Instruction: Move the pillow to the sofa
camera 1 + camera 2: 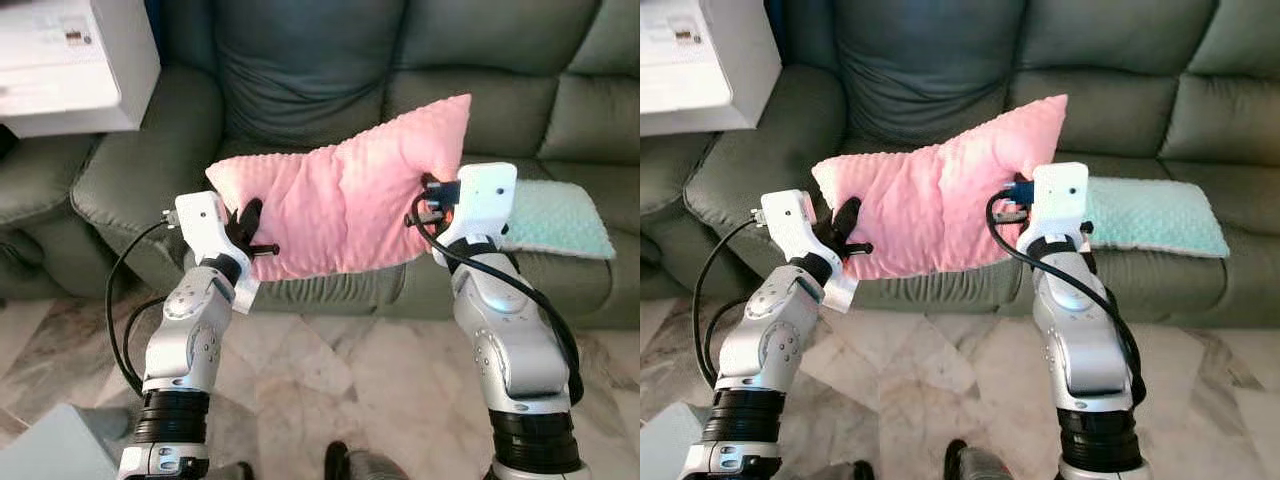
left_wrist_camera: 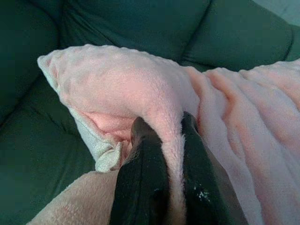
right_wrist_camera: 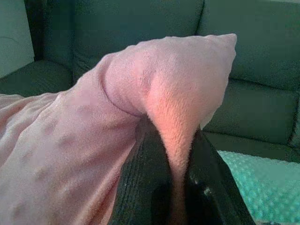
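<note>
A pink dotted pillow hangs in the air in front of the grey-green sofa, held level between both arms. My left gripper is shut on the pillow's left edge, its black fingers pinching a fold of plush. My right gripper is shut on the pillow's right edge, a fold squeezed between its fingers. The pillow's upper right corner points up toward the sofa back.
A mint-green cushion lies on the sofa seat at the right. A white box-like object stands at the upper left over the sofa arm. Marble floor lies below, with a pale grey object at the lower left.
</note>
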### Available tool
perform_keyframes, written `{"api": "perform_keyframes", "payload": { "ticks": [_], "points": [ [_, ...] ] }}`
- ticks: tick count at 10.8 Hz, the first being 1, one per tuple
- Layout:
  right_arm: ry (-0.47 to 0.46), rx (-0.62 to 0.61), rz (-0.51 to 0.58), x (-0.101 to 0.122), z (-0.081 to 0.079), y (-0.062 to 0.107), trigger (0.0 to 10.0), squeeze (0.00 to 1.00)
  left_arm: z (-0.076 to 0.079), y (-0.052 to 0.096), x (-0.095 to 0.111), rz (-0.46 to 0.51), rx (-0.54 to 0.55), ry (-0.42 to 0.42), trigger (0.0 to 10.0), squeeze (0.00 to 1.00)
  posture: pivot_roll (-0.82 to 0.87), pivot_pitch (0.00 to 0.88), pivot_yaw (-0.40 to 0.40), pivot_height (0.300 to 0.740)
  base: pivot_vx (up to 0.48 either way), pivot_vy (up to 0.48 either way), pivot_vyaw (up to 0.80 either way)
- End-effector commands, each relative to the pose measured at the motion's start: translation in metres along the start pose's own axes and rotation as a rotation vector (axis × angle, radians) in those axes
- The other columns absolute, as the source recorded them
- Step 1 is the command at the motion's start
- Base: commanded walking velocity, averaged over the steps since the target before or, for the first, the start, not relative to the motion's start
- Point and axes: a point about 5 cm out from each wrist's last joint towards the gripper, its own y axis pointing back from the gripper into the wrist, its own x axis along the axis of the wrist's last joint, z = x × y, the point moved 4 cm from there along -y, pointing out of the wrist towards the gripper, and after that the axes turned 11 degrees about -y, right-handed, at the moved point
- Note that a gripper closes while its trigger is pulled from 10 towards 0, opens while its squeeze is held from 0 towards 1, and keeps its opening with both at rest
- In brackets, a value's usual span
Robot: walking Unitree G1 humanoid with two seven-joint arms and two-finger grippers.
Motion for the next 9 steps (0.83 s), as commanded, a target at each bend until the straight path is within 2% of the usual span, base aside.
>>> {"api": "perform_keyframes", "payload": {
  "ticks": [1, 9],
  "points": [
    [0.001, 0.011, 0.008, 0.0013, -0.0025, 0.0021, 10.0, 0.00, 0.0010, 0.0009, 0.0020, 0.014, -0.014, 0.000, 10.0, 0.00, -0.15, 0.211, -0.064, 0.740, 0.454, 0.000, 0.00],
    [-0.006, 0.021, -0.011, -0.0031, -0.0047, 0.0028, 10.0, 0.00, 0.0050, 0.0002, 0.0003, 0.007, -0.034, -0.009, 10.0, 0.00, -0.15, 0.210, -0.060, 0.740, 0.453, 0.000, 0.00]
  ]
}}
